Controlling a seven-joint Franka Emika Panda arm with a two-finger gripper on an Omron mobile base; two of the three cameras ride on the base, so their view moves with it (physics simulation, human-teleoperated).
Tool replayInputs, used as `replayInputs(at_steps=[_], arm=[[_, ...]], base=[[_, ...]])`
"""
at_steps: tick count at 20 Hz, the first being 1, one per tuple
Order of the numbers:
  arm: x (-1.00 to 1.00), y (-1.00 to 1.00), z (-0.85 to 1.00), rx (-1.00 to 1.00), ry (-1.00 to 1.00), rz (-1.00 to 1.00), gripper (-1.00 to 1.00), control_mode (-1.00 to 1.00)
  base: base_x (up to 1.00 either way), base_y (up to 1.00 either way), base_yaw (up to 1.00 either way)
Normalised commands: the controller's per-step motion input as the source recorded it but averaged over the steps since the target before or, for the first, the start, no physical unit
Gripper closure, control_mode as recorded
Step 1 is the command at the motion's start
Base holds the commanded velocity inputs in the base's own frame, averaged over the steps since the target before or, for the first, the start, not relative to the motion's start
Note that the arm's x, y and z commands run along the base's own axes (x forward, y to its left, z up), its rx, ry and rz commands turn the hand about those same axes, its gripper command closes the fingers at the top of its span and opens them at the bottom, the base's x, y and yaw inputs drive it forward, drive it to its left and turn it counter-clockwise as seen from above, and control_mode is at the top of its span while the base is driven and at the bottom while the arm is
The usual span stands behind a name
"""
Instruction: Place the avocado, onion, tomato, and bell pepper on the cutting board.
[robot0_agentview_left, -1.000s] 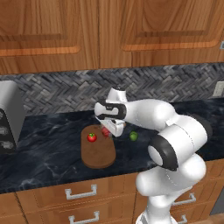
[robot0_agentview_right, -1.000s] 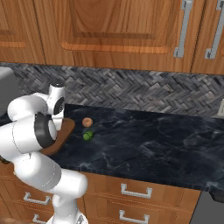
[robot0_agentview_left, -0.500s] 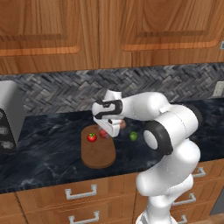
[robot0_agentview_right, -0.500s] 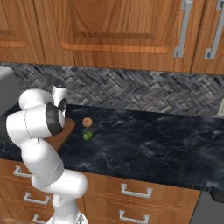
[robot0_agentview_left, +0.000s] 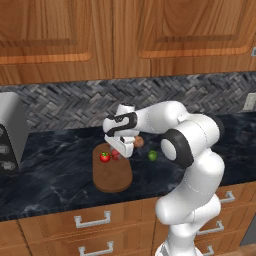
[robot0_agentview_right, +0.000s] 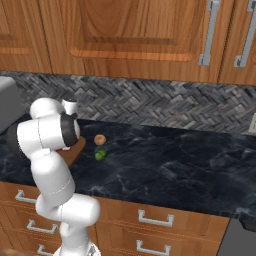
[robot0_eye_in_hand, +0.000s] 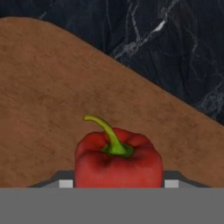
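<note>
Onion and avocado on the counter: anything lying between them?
Nothing. In the right base view the onion and avocado sit apart, with bare dark counter between.

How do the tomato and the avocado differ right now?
The tomato is bright red with a green top; the avocado is plain green. The tomato sits on the cutting board, while the avocado lies on the dark counter, off the board. Both are small and roundish.
</note>
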Motion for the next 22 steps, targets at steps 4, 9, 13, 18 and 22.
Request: replayInputs(at_steps=[4, 9, 13, 18, 22], arm=[[0.00, 0.00, -0.15, 0.00, 0.00, 0.00, 1.00, -1.00], [0.00, 0.00, -0.16, 0.00, 0.01, -0.01, 1.00, -1.00], [0.00, 0.01, -0.18, 0.00, 0.02, -0.01, 1.00, -1.00], [0.03, 0.14, -0.17, 0.00, 0.03, -0.03, -1.00, -1.00], [-0.09, 0.02, -0.01, 0.00, 0.01, -0.05, -1.00, -1.00]], base=[[0.00, 0.00, 0.00], [0.00, 0.00, 0.00], [0.00, 0.00, 0.00], [0.00, 0.00, 0.00], [0.00, 0.00, 0.00]])
